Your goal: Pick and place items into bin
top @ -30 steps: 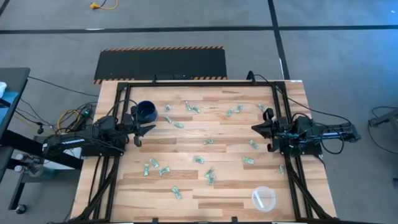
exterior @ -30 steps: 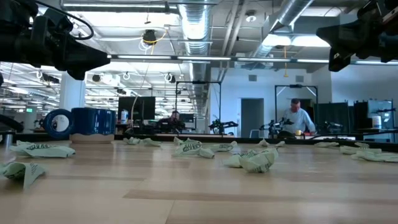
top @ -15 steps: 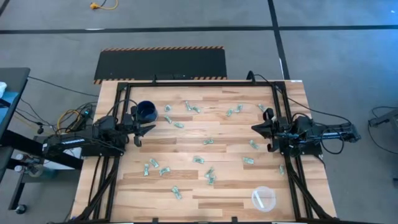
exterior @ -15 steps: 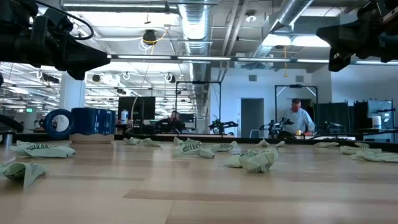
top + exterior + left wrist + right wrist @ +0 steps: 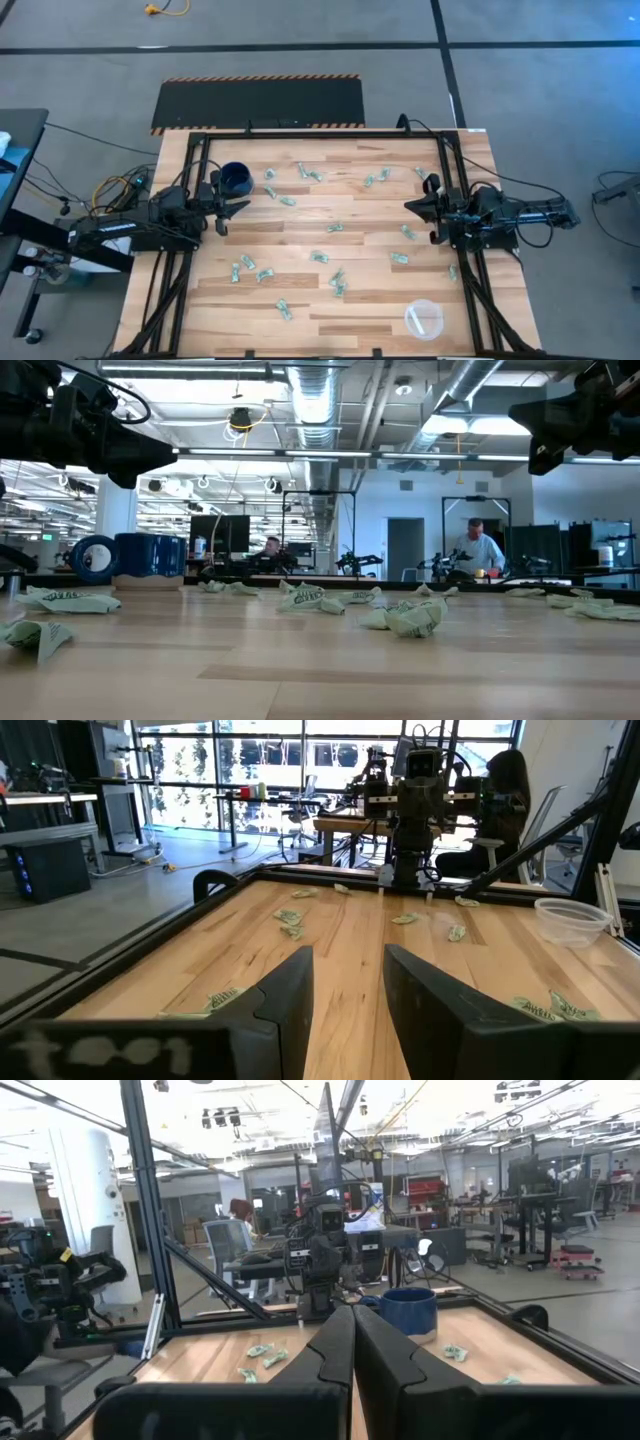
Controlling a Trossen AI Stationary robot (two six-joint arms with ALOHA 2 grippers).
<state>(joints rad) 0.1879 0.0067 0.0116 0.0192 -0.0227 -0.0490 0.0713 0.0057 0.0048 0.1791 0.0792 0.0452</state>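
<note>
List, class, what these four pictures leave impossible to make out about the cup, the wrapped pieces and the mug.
- Clear cup: contents unclear from above, too small; absent from the low view.
- Wrapped pieces: print unreadable in every view, too small.
- Blue mug: its near side partly hidden by the right tool in the right wrist view.
- Left tool: hides the table just ahead in the left wrist view.

1. About nineteen small green-and-white wrapped pieces (image 5: 320,257) are lying scattered over the wooden table (image 5: 250,300).
2. One clear plastic cup (image 5: 423,318) is standing near the table's edge.
3. One dark blue mug (image 5: 236,179) is sitting there.
4. Two dark robot arms are showing, one at each side.
</note>
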